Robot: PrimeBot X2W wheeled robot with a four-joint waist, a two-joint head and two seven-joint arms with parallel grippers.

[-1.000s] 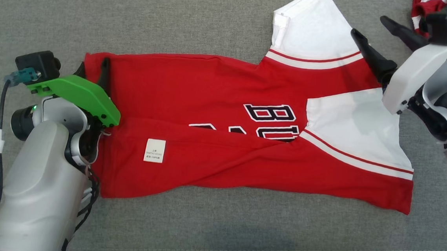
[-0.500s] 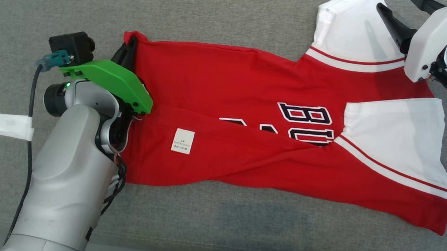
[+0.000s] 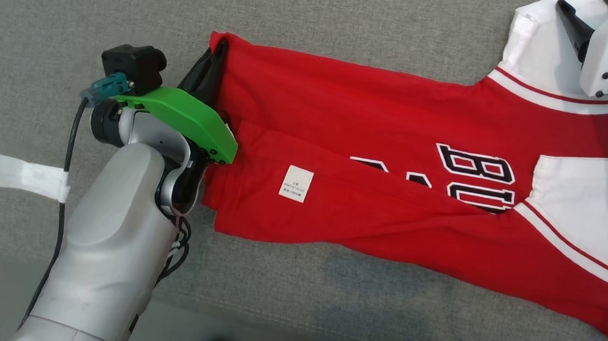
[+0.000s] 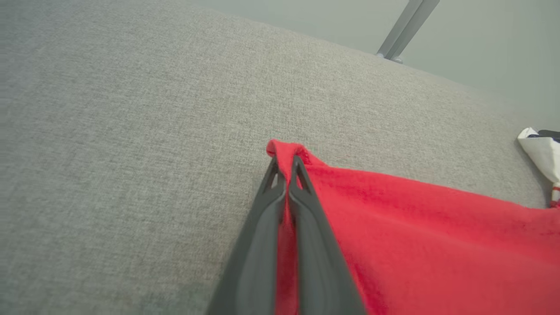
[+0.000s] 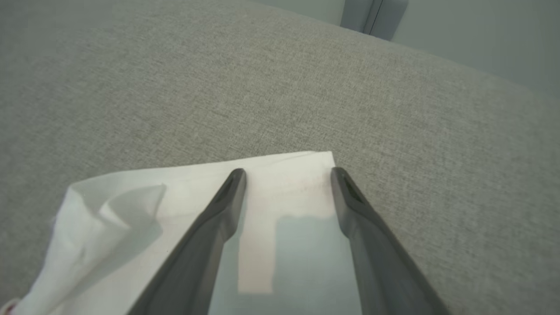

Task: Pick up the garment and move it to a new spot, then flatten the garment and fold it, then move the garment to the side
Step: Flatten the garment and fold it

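My left gripper (image 4: pixel 285 162) pinches the hem corner of the red jersey (image 3: pixel 371 122), which lies on the grey cushion (image 3: pixel 320 11) with 1 lengthwise fold in, while my right gripper (image 5: pixel 286 173) gapes over its white sleeve (image 5: pixel 144 205); further folding and moving aside look undone.

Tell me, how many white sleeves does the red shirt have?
2. The upper sleeve lies at the head view's top right. The lower sleeve lies at the right edge, cut off by the picture.
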